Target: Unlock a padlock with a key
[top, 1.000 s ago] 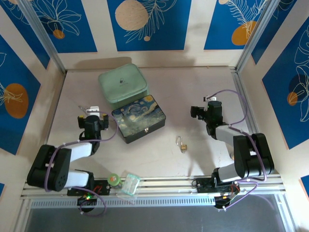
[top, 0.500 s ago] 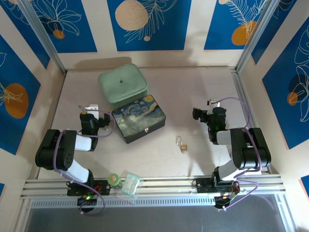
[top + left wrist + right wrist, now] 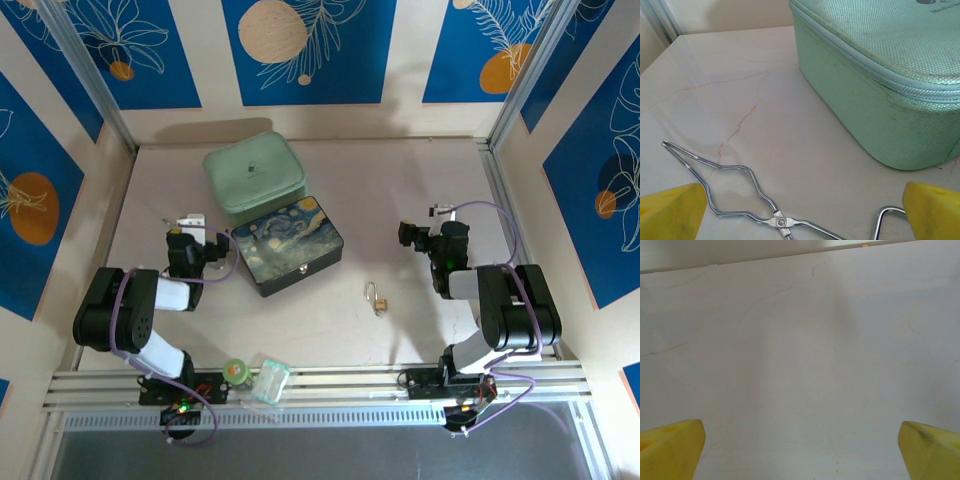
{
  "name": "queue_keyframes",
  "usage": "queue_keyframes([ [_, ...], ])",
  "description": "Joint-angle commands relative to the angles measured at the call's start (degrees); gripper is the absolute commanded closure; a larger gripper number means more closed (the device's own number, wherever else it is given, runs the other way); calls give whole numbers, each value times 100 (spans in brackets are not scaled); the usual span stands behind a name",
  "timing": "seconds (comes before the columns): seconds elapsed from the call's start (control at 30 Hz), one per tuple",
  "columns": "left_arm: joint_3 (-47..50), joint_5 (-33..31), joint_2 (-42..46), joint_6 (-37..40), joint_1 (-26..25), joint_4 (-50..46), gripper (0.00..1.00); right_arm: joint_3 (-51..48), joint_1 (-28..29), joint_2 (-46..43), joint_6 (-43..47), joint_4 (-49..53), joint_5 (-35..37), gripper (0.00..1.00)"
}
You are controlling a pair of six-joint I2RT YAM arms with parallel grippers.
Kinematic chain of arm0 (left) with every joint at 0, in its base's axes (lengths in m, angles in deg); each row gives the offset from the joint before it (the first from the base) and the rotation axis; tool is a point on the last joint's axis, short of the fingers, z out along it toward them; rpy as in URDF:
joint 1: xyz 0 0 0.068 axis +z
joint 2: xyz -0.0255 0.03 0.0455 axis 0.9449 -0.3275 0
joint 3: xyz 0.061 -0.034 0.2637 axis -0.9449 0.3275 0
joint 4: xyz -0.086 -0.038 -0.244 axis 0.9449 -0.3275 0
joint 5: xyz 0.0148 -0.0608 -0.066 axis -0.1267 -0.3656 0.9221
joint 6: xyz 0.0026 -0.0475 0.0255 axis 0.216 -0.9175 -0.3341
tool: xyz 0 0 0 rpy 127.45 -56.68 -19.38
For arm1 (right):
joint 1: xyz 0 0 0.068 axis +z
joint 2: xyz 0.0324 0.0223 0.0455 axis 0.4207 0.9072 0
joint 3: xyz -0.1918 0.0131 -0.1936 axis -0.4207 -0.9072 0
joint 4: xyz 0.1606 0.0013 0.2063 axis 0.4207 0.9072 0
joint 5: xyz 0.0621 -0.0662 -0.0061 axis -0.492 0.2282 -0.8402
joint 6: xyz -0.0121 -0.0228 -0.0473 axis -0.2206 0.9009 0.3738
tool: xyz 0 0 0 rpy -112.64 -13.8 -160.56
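- Top external: we see the padlock [image 3: 379, 300] lying on the desk [image 3: 400, 180], to the right of the Starry-Night box [image 3: 288, 245] and well apart from both arms. The left hand [image 3: 192, 240] sits near the green case [image 3: 255, 177]. The right hand [image 3: 428, 232] is over bare desk.
- Left wrist: we find its yellow fingers [image 3: 670, 210] spread wide, pinching nothing, with silver wire tongs [image 3: 735, 195] lying between them beside the case.
- Right wrist: we see its fingers [image 3: 930, 447] spread wide over bare desk.

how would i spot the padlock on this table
Start at the dark starry-painted box near the middle of the table. Right of it, toward the near edge, lies the padlock alone on bare tabletop. It is tiny beside the box, brass-bodied with a thin silver loop.
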Motion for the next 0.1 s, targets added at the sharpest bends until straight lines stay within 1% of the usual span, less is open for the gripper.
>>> queue_keyframes([
  [0.0,-69,97,-10,39,-9,162,0,85,-39,-1,52,-122,-138,1],
  [0.07,-69,100,-8,39,-10,164,0,49,-20,-22,70,-163,-112,1],
])
